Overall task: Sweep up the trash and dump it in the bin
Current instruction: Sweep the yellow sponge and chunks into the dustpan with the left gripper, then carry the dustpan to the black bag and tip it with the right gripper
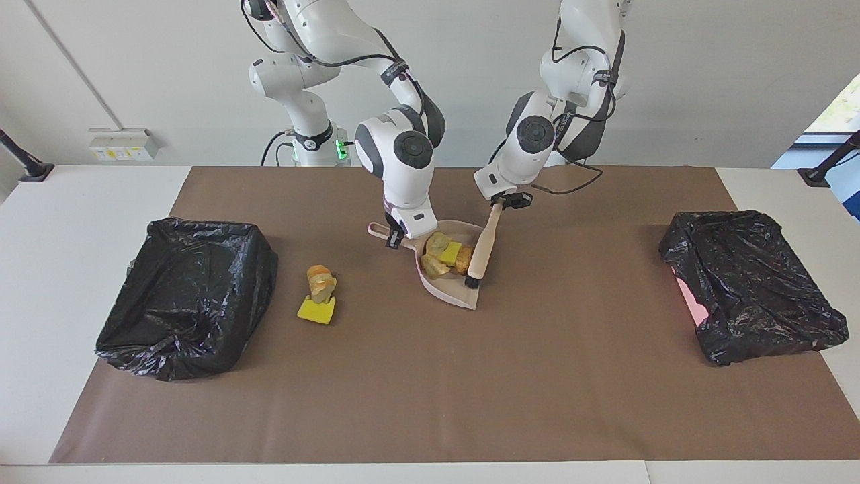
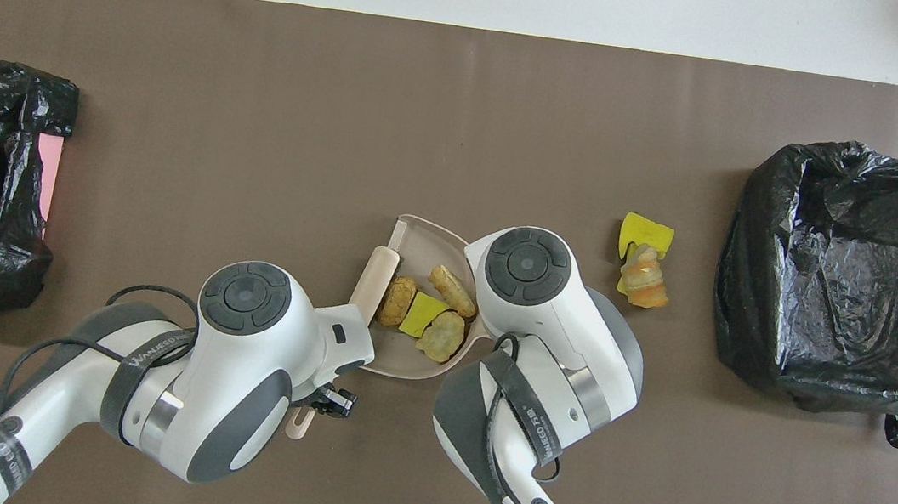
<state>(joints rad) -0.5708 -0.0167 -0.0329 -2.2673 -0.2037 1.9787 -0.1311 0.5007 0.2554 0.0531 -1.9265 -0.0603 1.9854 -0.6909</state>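
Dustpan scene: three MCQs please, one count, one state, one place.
1. Trash pieces in the dustpan: A 2, B 4, C 7
2. The brush is: A lying loose, B held by the left gripper, C standing on its bristles alone
3. The two loose trash pieces lie: A on the mat near the right-arm-end bin, B inside that bin, C on the brush

1B, the overhead view shows four; 2B, the gripper clamps its handle; 3A, both rest on the mat.

White arms (image 1: pixel 403 161), grey joint caps (black cables)
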